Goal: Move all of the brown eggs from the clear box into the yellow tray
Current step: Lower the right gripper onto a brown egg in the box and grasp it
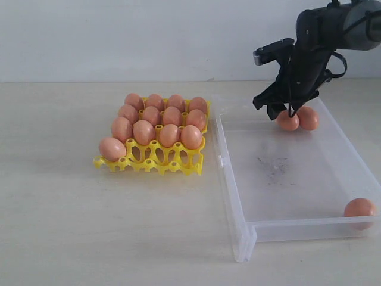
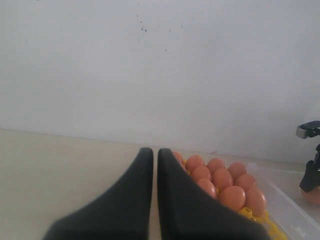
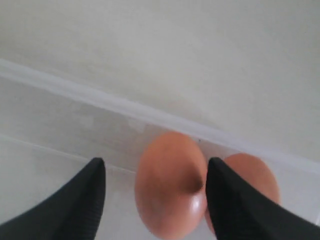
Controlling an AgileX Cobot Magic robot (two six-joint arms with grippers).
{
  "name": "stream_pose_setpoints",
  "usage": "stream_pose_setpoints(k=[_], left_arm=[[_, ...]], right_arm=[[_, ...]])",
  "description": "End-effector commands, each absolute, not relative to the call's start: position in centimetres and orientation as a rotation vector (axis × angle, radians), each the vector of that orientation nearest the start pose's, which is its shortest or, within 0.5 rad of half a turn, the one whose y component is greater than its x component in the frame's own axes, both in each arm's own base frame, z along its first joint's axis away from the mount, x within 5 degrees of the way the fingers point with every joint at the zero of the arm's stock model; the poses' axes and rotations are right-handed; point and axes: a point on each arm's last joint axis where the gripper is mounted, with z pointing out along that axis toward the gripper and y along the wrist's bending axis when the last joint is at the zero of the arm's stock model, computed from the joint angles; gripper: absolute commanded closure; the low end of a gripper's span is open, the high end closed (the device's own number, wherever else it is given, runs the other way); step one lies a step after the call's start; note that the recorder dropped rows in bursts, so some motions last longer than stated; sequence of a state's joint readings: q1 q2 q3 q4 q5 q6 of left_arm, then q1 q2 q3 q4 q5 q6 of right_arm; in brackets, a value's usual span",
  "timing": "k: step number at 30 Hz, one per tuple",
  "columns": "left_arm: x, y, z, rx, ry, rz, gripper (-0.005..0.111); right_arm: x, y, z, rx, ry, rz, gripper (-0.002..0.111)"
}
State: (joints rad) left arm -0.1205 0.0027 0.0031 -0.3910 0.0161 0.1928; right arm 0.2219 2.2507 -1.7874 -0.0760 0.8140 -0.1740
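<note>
Pale tabletop (image 1: 59,226). At right, clear box (image 1: 238,202); just left of it, smaller yellow tray (image 1: 149,162). Over box's far end, right gripper (image 3: 156,165), fingers spread wide astride 1 of the brown eggs (image 3: 167,190). Left gripper (image 2: 154,152) fingers nearly together, empty. 13 eggs in tray, 3 in box: 2 touching by far wall, 1 in near right corner.

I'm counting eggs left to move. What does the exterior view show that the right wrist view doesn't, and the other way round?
Exterior only: the yellow tray holding thirteen eggs, and a lone egg in the clear box's near corner. Right wrist only: open fingers either side of one egg, a gap showing on one side. Both: the right gripper at two eggs by the box's far wall.
</note>
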Motion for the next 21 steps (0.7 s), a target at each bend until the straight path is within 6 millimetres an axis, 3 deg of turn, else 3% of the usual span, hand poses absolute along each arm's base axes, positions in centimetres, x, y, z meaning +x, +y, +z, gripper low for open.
stream_pose_setpoints(k=[1,6,10,15,21], left_arm=[[5.6,-0.7,21.3,-0.066,1.488,-0.276,0.103],[5.6,-0.7,21.3,-0.066,1.488,-0.276,0.103],[5.6,-0.7,21.3,-0.066,1.488,-0.276,0.103],[5.6,-0.7,21.3,-0.066,1.488,-0.276,0.103],[5.6,-0.7,21.3,-0.066,1.488,-0.276,0.103]], right_arm=[[47.8,10.1,15.7,-0.596,2.657,-0.086,0.056],[48.0,10.1,13.7,-0.604,2.683,-0.086,0.056],[48.1,10.1,13.3,-0.627,2.685,-0.090,0.056],[47.5,9.9,13.1,-0.924,2.676,-0.150,0.056],[47.3,9.9,13.0,-1.061,2.653,-0.167,0.056]])
